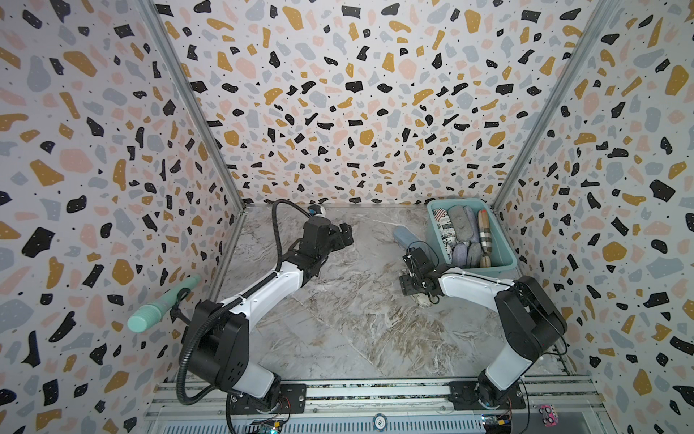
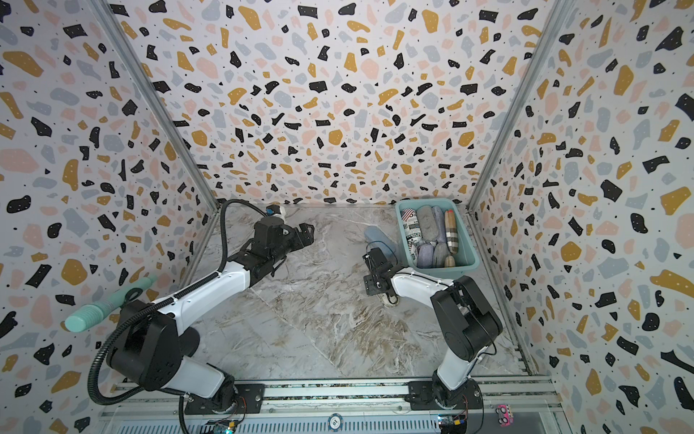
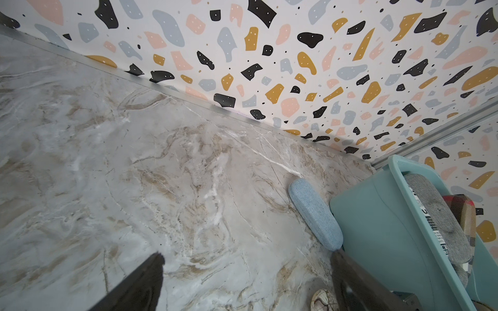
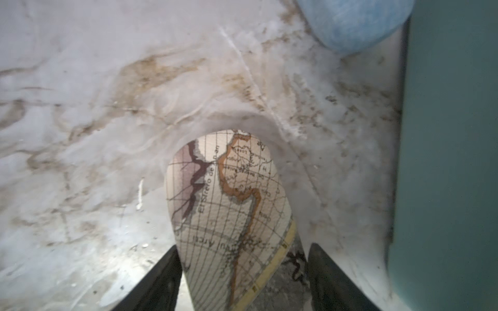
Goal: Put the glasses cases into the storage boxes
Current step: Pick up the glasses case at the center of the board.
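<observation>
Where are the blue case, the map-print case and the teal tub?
blue case (image 3: 314,212): left wrist view, middle of its lid.
map-print case (image 4: 229,204): right wrist view, printed upper face.
teal tub (image 3: 377,237): left wrist view, outer side wall.

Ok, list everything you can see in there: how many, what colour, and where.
storage tub: one, teal, table's far right corner
glasses cases in the tub: about seven showing, newspaper-print, grey, lilac, brown plaid, tan, packed inside
light blue glasses case: one, light blue, on the table beside the tub
map-print glasses case: one, cream with brown lines, on the table near the tub's front left corner
ribbed cylinder: one, mint green, by the left wall
table: one, grey-beige marble pattern, underneath everything
walls: three, terrazzo print, around the table
left tool: one, black, open and empty above mid-table
right tool: one, black, open around the map-print case
</observation>
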{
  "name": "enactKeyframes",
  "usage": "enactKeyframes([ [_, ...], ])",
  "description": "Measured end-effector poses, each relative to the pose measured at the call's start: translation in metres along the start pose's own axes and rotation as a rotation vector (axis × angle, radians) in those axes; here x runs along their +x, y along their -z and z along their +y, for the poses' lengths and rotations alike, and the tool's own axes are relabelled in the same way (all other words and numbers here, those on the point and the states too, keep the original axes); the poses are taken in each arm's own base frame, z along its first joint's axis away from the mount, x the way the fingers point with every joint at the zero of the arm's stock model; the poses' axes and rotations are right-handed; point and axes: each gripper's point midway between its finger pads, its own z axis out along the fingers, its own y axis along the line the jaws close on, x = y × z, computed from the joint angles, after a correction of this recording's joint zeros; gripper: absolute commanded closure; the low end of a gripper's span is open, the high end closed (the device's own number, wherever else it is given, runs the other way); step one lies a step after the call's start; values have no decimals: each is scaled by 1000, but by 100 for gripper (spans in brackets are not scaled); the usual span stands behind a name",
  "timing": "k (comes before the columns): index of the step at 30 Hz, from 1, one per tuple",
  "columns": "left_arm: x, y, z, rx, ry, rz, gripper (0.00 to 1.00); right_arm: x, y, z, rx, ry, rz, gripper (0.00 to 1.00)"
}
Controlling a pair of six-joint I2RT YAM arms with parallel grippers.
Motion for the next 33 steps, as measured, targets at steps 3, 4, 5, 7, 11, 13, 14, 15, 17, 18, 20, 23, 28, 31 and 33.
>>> enactKeyframes([
  [3,0,0,0,0,0,0,3,1,0,5,-21,-11,6,21],
  [4,0,0,0,1,0,0,3,1,0,6,-27,-14,7,19],
  [5,0,0,0,1,0,0,3,2,0,6,-30,-15,9,17],
  [7,0,0,0,2,0,1,3,2,0,7,-36,-14,11,13],
  [11,0,0,-1,3,0,2,3,0,0,5,-46,-3,13,11],
  [13,0,0,-1,3,0,2,3,0,0,4,-52,10,15,11],
  [14,0,0,0,3,0,2,3,0,0,4,-54,14,16,11],
  [15,0,0,0,3,0,2,3,0,-1,3,-55,22,19,11],
  [17,0,0,-1,3,0,2,3,1,-3,3,-59,36,26,14],
  [18,0,0,-1,3,0,2,3,3,-6,3,-59,41,33,15],
  [20,0,0,-1,3,0,2,3,6,-10,3,-55,49,47,18],
  [23,0,0,-1,3,0,2,3,9,-15,1,-50,45,61,24],
  [28,0,0,0,3,0,2,3,4,-17,-3,-57,11,46,32],
  [31,1,0,-1,3,0,2,3,2,-17,-6,-60,-12,43,35],
  [33,0,0,0,3,0,2,3,2,-18,-7,-60,-19,42,36],
])
